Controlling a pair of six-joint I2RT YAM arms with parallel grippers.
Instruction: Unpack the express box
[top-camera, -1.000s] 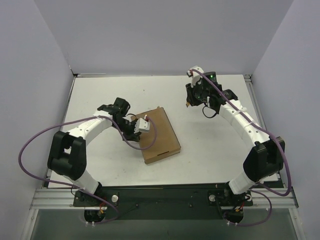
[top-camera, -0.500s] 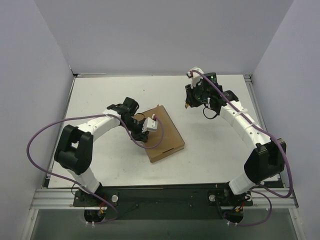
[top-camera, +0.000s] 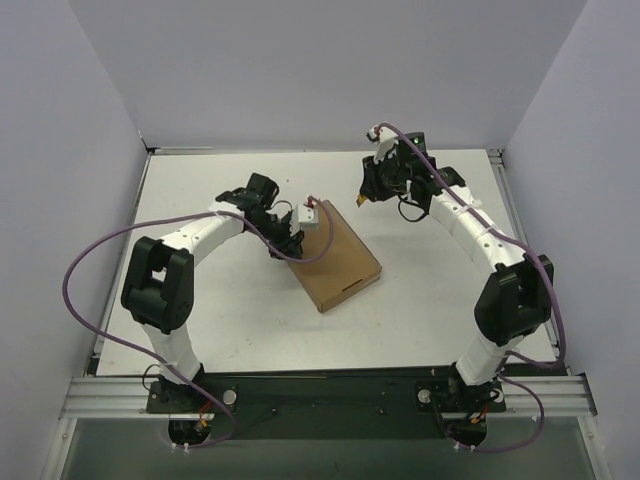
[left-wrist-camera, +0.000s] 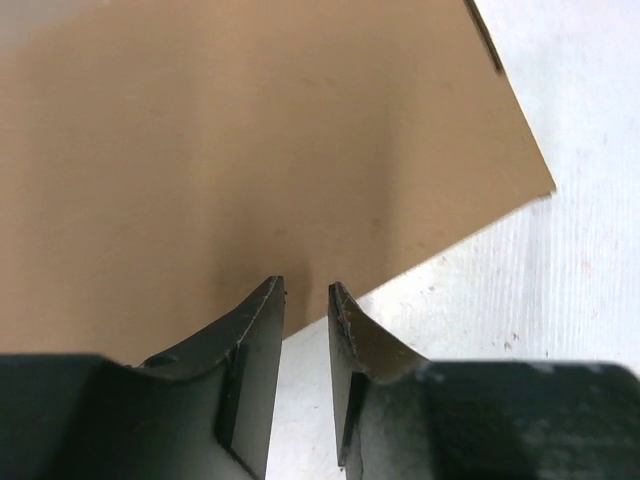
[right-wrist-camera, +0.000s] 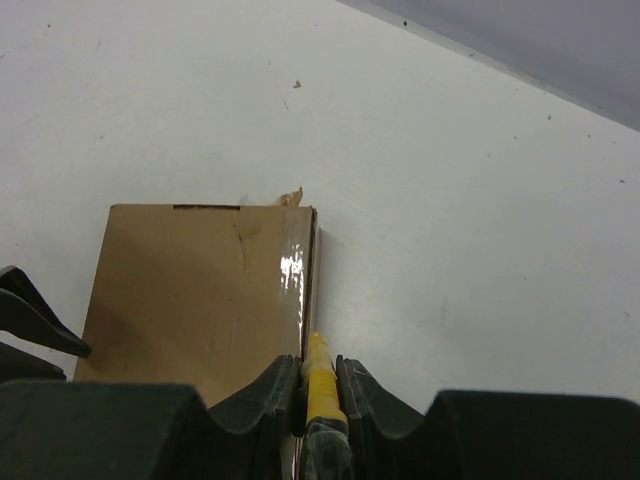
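Brown cardboard, the express box (top-camera: 340, 262) lies flat and closed, turned askew, near the middle of the white table (top-camera: 440, 300). My left gripper (left-wrist-camera: 305, 292) sits low at the box's left edge, its fingers a little apart with nothing between them. My right gripper (right-wrist-camera: 318, 362) is pinching the yellow utility knife (right-wrist-camera: 320, 392), whose tip is up in the air, short of the box's glossy taped edge on the far side.
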